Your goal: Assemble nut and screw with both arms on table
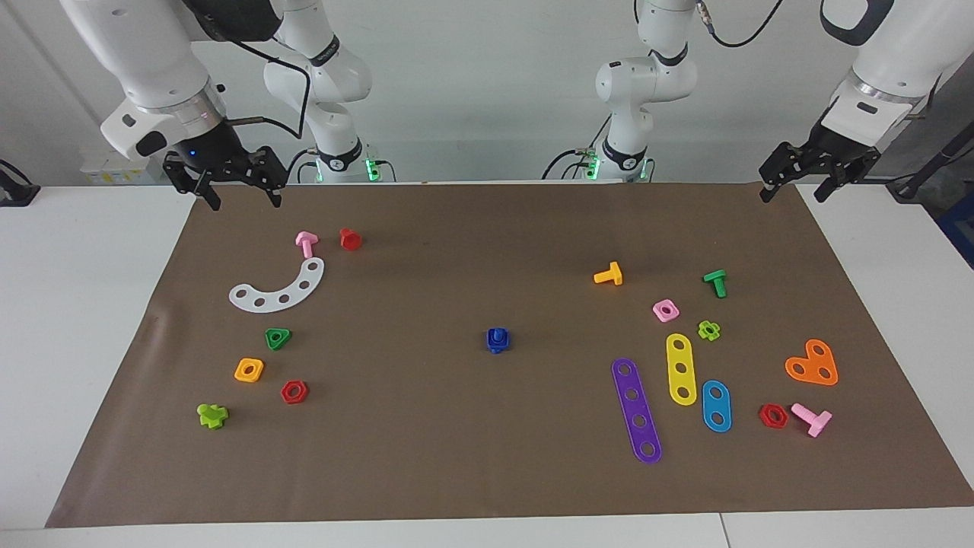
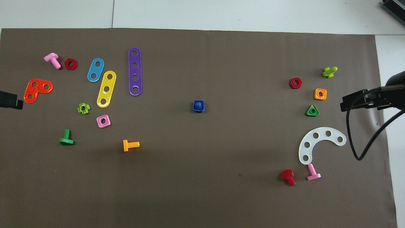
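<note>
The nut and the screw sit together as one blue unit at the middle of the brown mat on the table. In the overhead view the square nut surrounds a round blue stub, the screw, which stands in its centre hole. From this the assembly is judged complete: the shaft is seated in the nut and the unit rests upright on its own, free of both arms. Its central position suits a two-arm task, since it lies about midway between the two arms' ends of the table.

Other parts lie in two groups well apart from the unit. Toward the right arm's end are the green triangular nut, the orange square nut and the white curved plate. Toward the left arm's end are the pink square nut and the purple strip.

The right end effector hangs raised over the middle of the mat's right end, fingers spread apart and pointing down, holding nothing. The left end effector hangs raised over the opposite end, fingers likewise apart and empty. Both arms are folded close to their bases, a waiting pose.
</note>
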